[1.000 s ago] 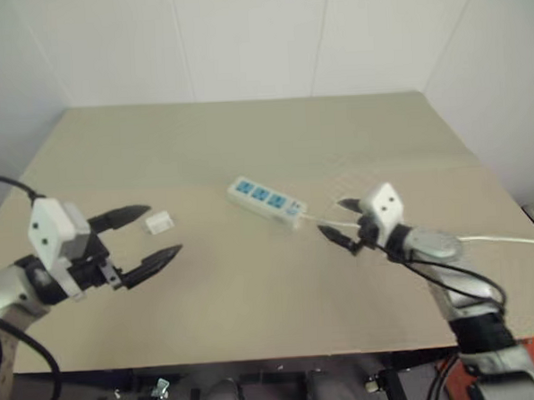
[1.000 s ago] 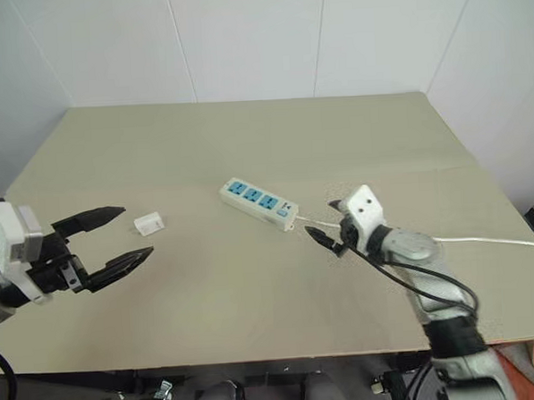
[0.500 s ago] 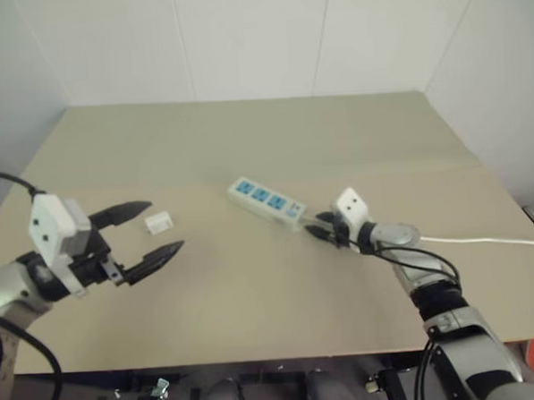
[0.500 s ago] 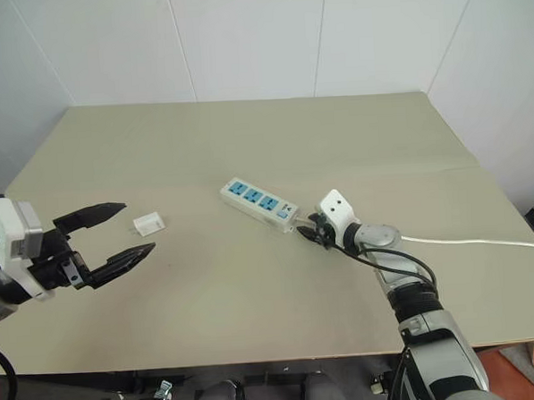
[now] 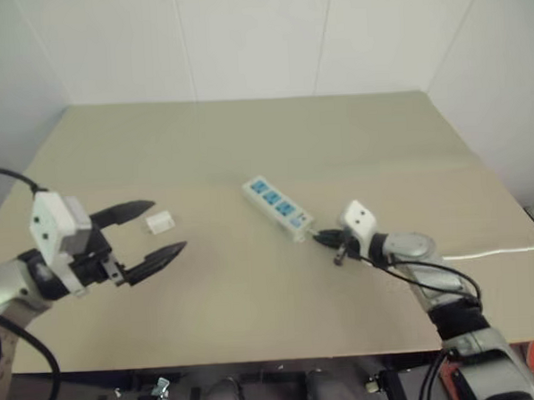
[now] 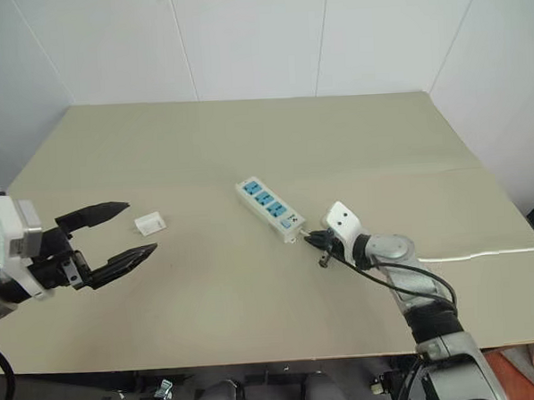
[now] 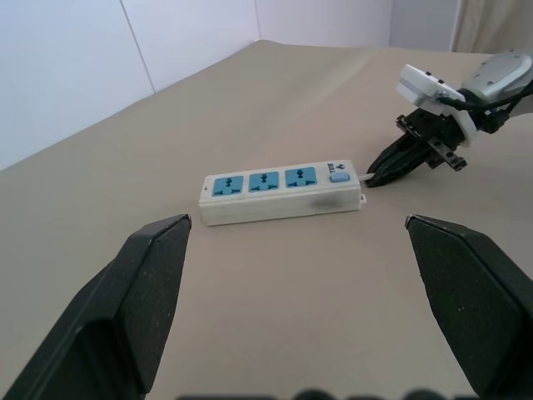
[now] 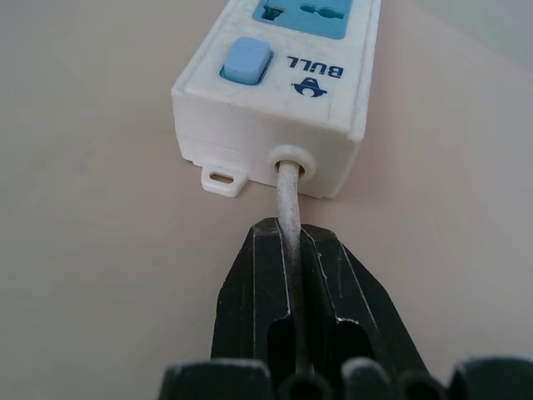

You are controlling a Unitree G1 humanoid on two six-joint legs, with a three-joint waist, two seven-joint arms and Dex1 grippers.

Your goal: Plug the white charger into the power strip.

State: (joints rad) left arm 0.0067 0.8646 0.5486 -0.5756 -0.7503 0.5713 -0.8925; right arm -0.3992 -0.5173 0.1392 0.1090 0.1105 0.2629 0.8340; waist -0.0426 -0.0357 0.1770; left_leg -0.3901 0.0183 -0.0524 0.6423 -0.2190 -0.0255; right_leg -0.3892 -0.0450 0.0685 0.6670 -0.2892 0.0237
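White charger (image 5: 160, 223) is seen lying near the table's (image 5: 255, 317) left side, just beyond the widely spread left gripper (image 5: 152, 231), with bare tabletop all round. Mid-table, the power strip (image 5: 279, 208) lies diagonally; its cord (image 8: 288, 198) is pinched by the right gripper (image 8: 291, 250) just behind the switch end.

The one word I can read is "BULL", printed in blue capitals with a small blue logo, on the white end of the power strip (image 8: 283, 83), next to its blue switch (image 8: 246, 60). It appears upside down from my right wrist.
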